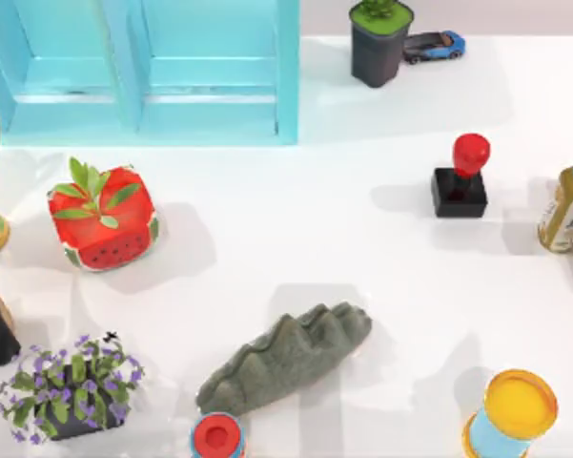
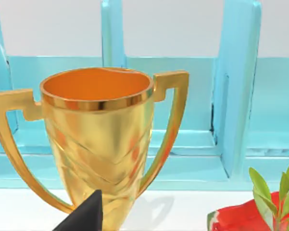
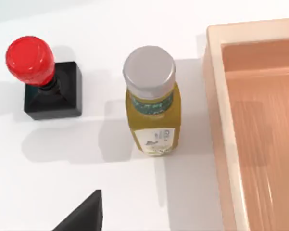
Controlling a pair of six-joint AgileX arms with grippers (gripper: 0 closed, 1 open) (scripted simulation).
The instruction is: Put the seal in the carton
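The seal (image 1: pixel 460 176), a black square block with a glossy red knob, stands upright on the white table at the right. It also appears in the right wrist view (image 3: pixel 45 82), beside an olive-coloured bottle (image 3: pixel 151 103). The carton (image 3: pixel 213 86) is an open tan box on the far side of that bottle from the seal. A dark part of my right gripper (image 3: pixel 84 216) hangs above bare table, apart from the seal. A dark part of my left gripper (image 2: pixel 84 216) sits close in front of a gold trophy (image 2: pixel 98 139) at the table's left edge.
A blue shelf unit (image 1: pixel 143 67) fills the back left. A watermelon planter (image 1: pixel 103 218), a grey rock (image 1: pixel 286 358), a purple flower pot (image 1: pixel 67 386), a red-capped blue jar (image 1: pixel 216 437) and a yellow-topped spool (image 1: pixel 512 415) stand about. At the back are a dark planter (image 1: pixel 379 43) and a toy car (image 1: pixel 434 46).
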